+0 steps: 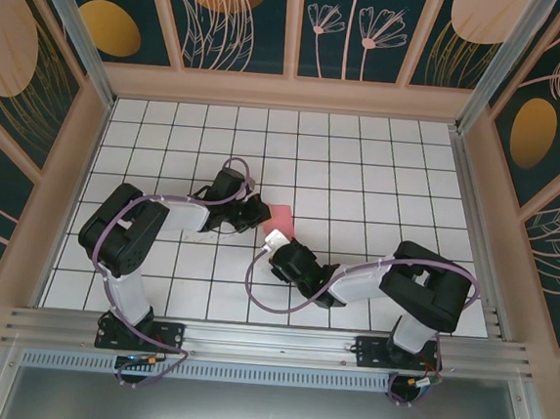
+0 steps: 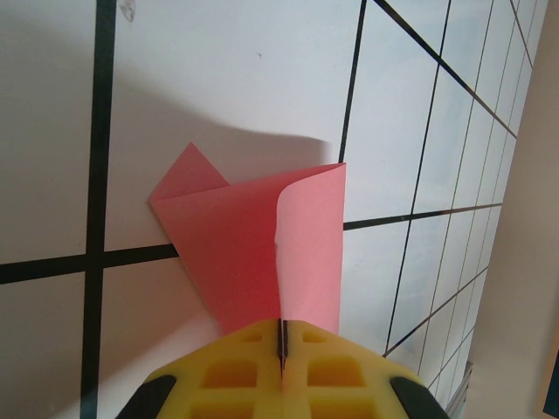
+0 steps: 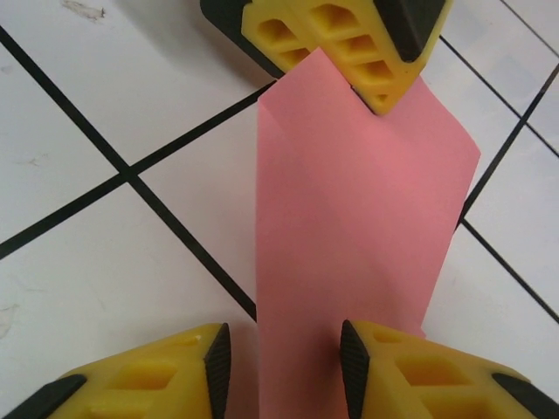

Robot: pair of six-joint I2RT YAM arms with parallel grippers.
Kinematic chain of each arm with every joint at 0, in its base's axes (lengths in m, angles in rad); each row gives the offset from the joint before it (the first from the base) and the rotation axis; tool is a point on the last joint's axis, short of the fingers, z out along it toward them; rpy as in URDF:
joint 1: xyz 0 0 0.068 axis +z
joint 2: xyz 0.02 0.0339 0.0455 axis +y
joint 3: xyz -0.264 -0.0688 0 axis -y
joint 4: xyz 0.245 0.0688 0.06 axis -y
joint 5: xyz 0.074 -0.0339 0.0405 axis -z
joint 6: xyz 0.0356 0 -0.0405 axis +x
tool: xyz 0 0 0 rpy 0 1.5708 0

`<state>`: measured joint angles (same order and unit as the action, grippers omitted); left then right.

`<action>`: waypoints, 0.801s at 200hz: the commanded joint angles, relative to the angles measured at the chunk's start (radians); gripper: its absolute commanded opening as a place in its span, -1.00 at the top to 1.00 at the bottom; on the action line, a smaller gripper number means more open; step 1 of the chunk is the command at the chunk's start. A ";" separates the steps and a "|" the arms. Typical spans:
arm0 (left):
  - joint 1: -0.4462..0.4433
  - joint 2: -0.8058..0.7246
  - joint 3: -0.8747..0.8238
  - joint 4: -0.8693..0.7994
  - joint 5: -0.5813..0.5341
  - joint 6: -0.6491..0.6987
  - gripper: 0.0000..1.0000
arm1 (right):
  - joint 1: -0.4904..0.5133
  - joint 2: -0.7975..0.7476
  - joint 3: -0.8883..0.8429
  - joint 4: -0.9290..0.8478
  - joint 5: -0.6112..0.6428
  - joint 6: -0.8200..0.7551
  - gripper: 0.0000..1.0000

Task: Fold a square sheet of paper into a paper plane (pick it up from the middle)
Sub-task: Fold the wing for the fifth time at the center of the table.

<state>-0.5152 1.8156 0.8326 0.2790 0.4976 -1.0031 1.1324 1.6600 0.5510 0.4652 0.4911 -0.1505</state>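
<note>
One white gridded bench (image 1: pixel 363 158) inside floral-panelled walls (image 1: pixel 247 20); near its middle the left gripper (image 2: pixel 281 339) pinches the folded pink paper (image 2: pixel 249 253), the right gripper (image 3: pixel 284 362) straddling it, jaws apart

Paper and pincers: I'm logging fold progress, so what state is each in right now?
square sheet of paper: partly folded, one edge lifted and curled over.
left pincer: shut on the sheet's lifted edge.
right pincer: open, fingers astride the sheet.
</note>
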 commanded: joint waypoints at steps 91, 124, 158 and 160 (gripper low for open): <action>0.004 -0.025 0.021 -0.026 0.010 0.017 1.00 | 0.011 0.032 0.023 0.049 0.090 0.000 0.44; 0.004 -0.025 0.022 -0.028 0.011 0.018 1.00 | 0.011 0.043 0.029 0.042 0.092 0.005 0.50; 0.005 -0.028 0.018 -0.028 0.010 0.017 0.99 | 0.011 0.047 0.031 0.047 0.084 0.011 0.69; 0.003 -0.027 0.018 -0.028 0.009 0.016 0.98 | 0.010 0.047 0.032 0.046 0.083 0.011 0.71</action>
<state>-0.5152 1.8153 0.8326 0.2722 0.4973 -1.0027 1.1343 1.6863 0.5568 0.4835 0.5575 -0.1509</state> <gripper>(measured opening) 0.063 0.191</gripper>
